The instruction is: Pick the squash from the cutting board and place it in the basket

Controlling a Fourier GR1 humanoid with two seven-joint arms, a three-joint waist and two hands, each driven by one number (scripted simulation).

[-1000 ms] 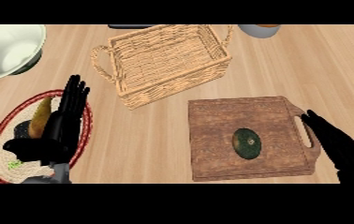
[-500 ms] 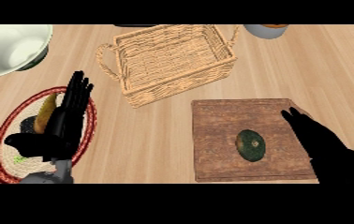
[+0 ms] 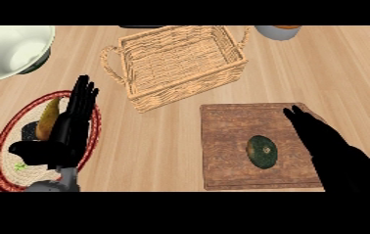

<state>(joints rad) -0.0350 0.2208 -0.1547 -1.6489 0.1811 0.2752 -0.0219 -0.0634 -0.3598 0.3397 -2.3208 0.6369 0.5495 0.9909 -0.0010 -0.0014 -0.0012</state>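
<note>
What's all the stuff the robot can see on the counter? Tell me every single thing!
dark green oval squash: one, green, lying on the cutting board
brown wooden cutting board: one, brown, lower right
woven wicker basket: one, tan, top middle
round white bowl: one, white, upper left corner
round woven plate with a red rim: one, cream and red, left edge
long yellow food: one, yellow, on the plate, partly behind the left hand
grey container: one, grey with orange on top, top right, cut off
light wooden counter: one, pale brown, under everything
left hand: one, black, open, resting over the plate
right hand: one, black, open, over the board's right side
</note>
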